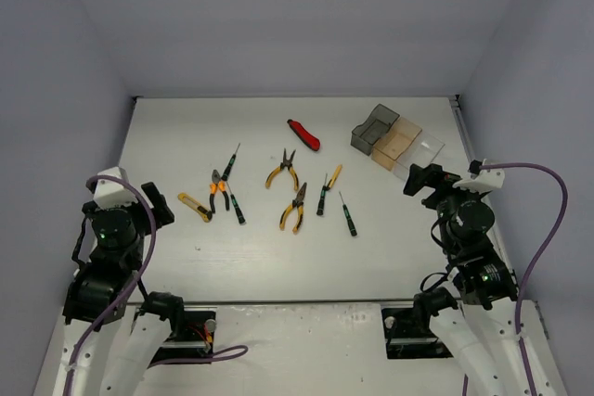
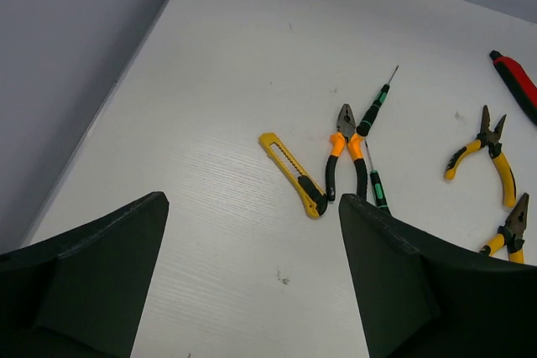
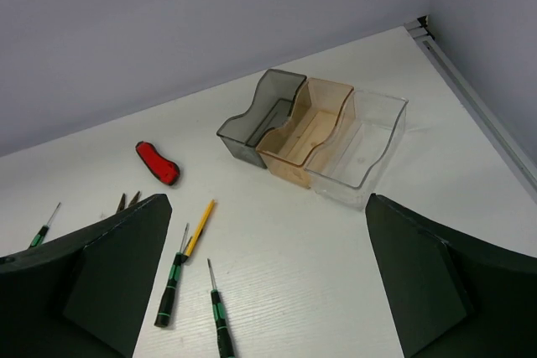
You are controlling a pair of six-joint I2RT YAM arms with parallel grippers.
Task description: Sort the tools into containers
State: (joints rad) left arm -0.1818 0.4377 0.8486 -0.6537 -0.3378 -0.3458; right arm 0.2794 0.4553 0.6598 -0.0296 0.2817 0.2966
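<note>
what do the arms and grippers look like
The left arm and right arm have white lower links and black joints, each with a small green light. A lavender cable loops along each. The left gripper and right gripper are black, with a white block behind; their fingers are broad matte black wedges. No readable markings.

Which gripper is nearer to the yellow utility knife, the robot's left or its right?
Left. The left gripper sits just left of the yellow utility knife in the top view; the right gripper is far off on the other side, beside the containers.
</note>
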